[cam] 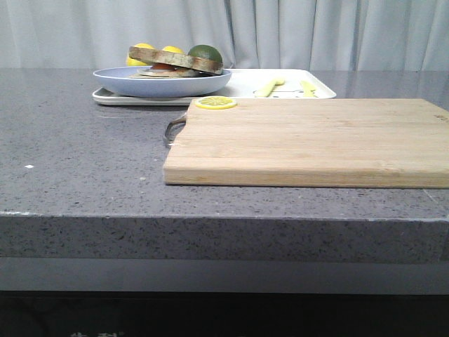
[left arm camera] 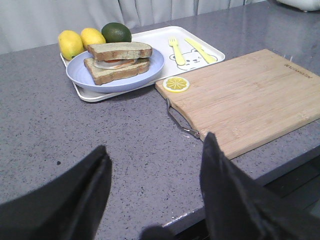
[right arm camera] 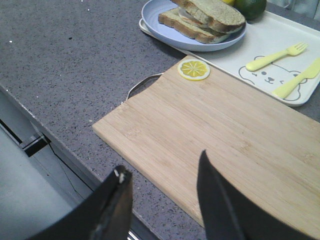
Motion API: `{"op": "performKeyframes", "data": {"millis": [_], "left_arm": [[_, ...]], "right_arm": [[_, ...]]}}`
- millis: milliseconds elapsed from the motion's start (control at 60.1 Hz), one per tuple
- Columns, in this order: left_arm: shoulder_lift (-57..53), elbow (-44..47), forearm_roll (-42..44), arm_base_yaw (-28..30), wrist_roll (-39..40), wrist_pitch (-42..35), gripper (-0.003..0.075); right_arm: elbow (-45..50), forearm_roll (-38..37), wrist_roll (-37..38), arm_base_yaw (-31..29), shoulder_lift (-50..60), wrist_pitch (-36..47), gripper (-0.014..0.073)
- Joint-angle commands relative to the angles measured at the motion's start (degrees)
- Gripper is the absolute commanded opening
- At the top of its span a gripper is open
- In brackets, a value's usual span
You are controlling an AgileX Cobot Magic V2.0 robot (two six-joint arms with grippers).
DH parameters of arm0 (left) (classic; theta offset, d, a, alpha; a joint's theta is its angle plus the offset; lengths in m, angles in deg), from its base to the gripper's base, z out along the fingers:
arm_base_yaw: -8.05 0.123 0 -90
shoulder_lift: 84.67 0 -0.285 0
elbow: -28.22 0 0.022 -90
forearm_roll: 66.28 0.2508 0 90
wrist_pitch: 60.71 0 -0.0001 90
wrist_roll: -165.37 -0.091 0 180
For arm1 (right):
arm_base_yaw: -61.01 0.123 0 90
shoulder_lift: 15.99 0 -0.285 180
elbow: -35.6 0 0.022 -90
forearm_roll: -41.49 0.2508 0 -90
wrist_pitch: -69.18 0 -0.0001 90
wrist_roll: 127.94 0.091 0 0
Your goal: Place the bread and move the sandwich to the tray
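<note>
sandwich seen on plate, upper left, on tray | left gripper spread, nothing held | right gripper spread, nothing held

Your grey speckled surface carried two things directly: the white tray toward the back and the wooden cutting board just beside it, nearer the front edge.

We hold our left gripper with its dark fingers spread wide apart and nothing between them, and our right gripper likewise has its jaws parted and empty; neither arm shows in the front view, so both sit low and drawn back
</note>
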Motion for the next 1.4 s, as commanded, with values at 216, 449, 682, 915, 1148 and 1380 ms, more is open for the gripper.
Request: {"op": "performKeyframes", "data": {"millis": [216,449,682,915,1148,1380], "left_arm": [[0.5,-1.3,3.2,-0.4,0.6,-5.2,0.039],[0.5,-1.3,3.2,-0.4,0.6,-5.2,0.039],[0.5,-1.3,3.2,-0.4,0.6,-5.2,0.0302],[0.5,-1.3,3.6,-0.4,0.6,-5.3,0.0021],[0.5,-1.3,3.8,-0.4,0.6,-5.1,-0.0017],[0.5,-1.3,3.8,-0.4,0.6,-5.1,-0.0017]], "right_arm": [[-1.5,0.0,-0.1,0.1,0.2,4.4,0.0339],[-1.5,0.0,-0.1,0.1,-0.6,4.6,0.0339],[-1.5,0.0,-0.1,0.1,-0.7,5.1,0.0273],[-1.5,0.0,-0.1,0.1,-0.7,5.1,-0.006],[-1.5,0.0,-0.1,0.1,-0.7,5.1,-0.0068],[-1.5,0.0,-0.1,0.1,-0.7,5.1,-0.0068]]}}
